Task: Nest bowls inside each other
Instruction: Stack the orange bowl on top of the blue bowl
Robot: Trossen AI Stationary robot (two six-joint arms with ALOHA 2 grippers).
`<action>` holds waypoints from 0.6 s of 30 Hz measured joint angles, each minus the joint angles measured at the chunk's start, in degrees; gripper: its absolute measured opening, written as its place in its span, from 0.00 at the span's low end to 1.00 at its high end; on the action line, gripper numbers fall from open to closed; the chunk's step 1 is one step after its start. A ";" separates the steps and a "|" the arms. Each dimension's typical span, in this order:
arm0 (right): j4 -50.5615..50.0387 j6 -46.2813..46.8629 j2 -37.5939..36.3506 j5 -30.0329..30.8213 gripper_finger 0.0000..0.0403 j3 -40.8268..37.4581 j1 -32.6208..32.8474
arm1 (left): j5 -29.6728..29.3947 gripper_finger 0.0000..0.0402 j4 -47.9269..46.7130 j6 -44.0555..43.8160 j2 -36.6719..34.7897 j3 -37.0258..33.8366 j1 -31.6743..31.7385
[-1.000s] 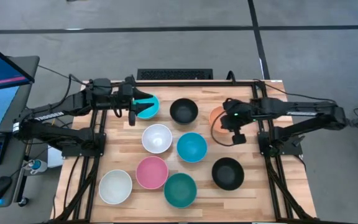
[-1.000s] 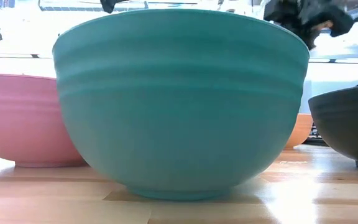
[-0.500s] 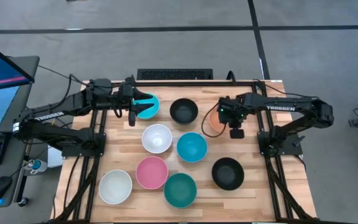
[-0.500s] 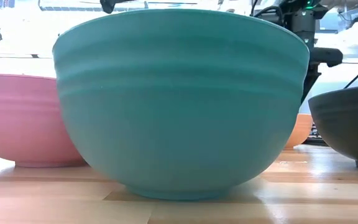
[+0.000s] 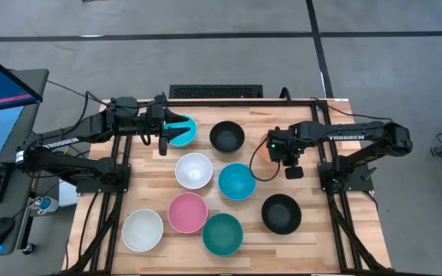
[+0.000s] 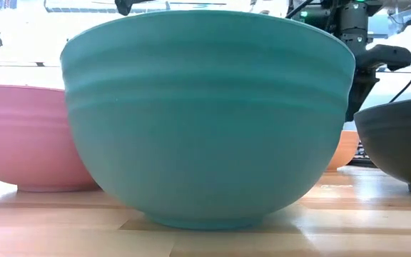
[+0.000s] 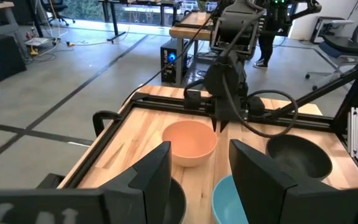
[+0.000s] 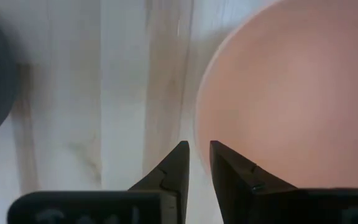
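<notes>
Overhead light: even and soft across the table (image 5: 229,234), with faint shadows under the bowls.
Table-level backlight: bright room behind, washed out; glare streaks on the wood beside the dark teal bowl (image 6: 209,118).
Right wrist focus: orange bowl (image 8: 291,93) pale and soft ahead of the right gripper (image 8: 194,155); wood overexposed.
Left wrist foreground: left gripper (image 7: 201,177) blurred.

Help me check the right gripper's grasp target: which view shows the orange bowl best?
The left wrist view: the orange bowl shows whole, the right gripper at its rim. The right wrist view shows only part of it, the high view mostly hides it under the arm, and the low view shows a sliver.
</notes>
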 joint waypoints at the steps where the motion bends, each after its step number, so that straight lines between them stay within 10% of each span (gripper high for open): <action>1: 0.47 -0.20 0.01 0.54 0.22 0.00 0.29 | 0.00 0.38 0.00 0.01 0.00 0.00 0.00; 18: 4.68 0.52 -0.01 0.75 0.22 0.00 -0.02 | 0.02 0.38 0.00 -0.25 0.00 0.00 -0.01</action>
